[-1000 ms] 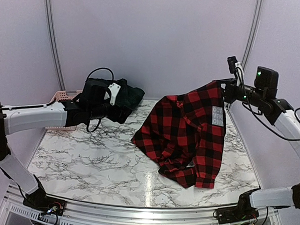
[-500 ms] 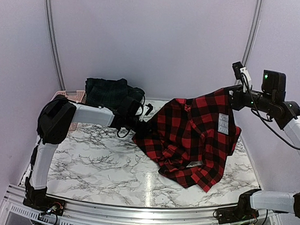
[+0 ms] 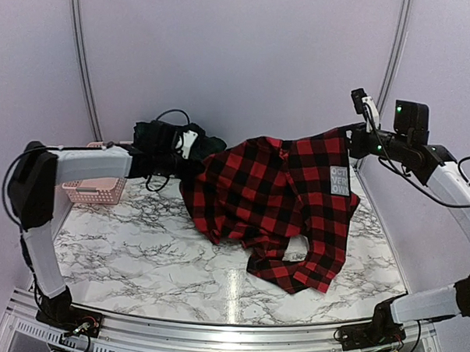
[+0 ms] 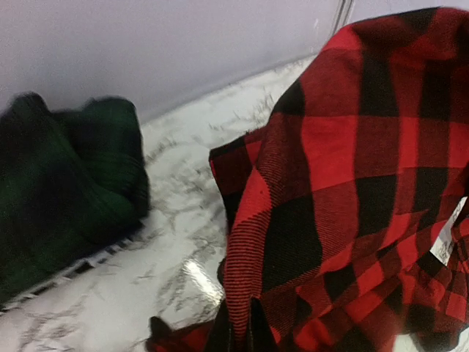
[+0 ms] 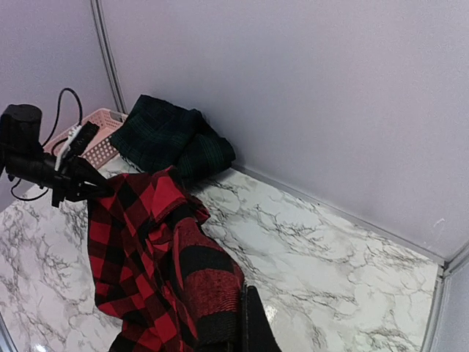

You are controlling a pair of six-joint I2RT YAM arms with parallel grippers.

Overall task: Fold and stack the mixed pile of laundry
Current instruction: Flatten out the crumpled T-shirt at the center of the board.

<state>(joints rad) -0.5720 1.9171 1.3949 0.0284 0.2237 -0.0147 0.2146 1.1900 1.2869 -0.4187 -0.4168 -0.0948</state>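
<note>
Left fingers (image 3: 192, 151) have just clamped the shirt's (image 3: 273, 193) nine-o'clock edge; with right fingers (image 3: 350, 139) pinching its two-o'clock corner, it hangs spread for folding.

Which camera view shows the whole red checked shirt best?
The top external view: the shirt shows whole, spread wide, with its grey label. The left wrist view shows only a close part of it; the right wrist view shows it bunched, seen from one end.

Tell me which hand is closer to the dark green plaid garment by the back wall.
Left. The left hand grips an edge of the red checked shirt right beside the dark green plaid garment; the right hand holds the shirt's other corner, well away from it.
</note>
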